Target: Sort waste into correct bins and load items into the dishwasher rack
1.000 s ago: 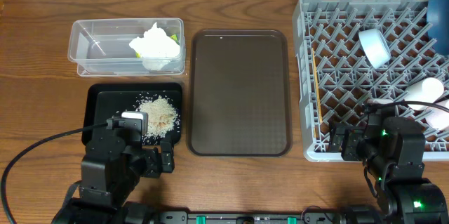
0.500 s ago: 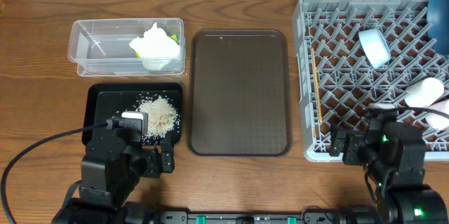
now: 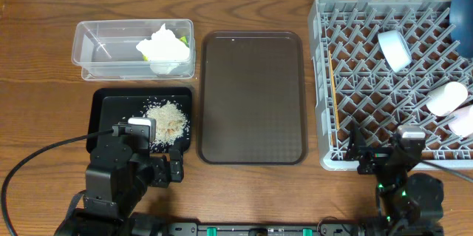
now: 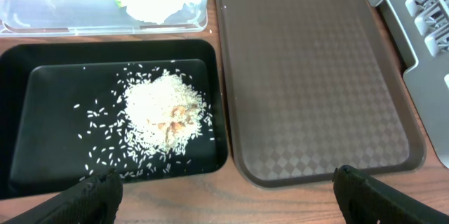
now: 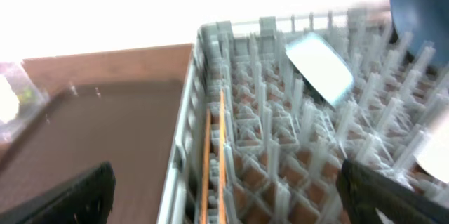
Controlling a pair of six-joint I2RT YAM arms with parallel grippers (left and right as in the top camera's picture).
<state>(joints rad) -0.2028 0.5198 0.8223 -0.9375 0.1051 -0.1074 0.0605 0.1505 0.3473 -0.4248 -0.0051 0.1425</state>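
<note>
The clear tub point(image 3: 111, 51) holds the crumpled white napkin point(image 3: 162, 45) and a yellow-green wrapper point(image 3: 182, 41). Loose rice point(image 3: 167, 120) lies in the black tray point(image 3: 103, 114), also shown in the left wrist view as rice point(image 4: 165, 108). The grey rack point(image 3: 355, 66) carries the blue-rimmed bowl point(image 3: 394, 49), the blue plate point(image 3: 462, 10), two cups point(image 3: 449, 98) and the chopsticks point(image 3: 333, 95) along its left side. My left gripper point(image 3: 148, 163) point(image 4: 231, 199) hangs open at the black tray's near edge. My right gripper point(image 3: 380, 154) point(image 5: 228, 199) is open and empty at the rack's near edge, above the chopsticks point(image 5: 214, 154).
The flat brown serving tray point(image 3: 253, 97) lies between the black tray and the rack, with nothing on it. The rack point(image 5: 280, 133) reaches the table's right and back edges. A cable runs from my left arm toward the front left.
My right arm has turned its gripper, which stays over the rack's near rows. The left arm has not moved.
</note>
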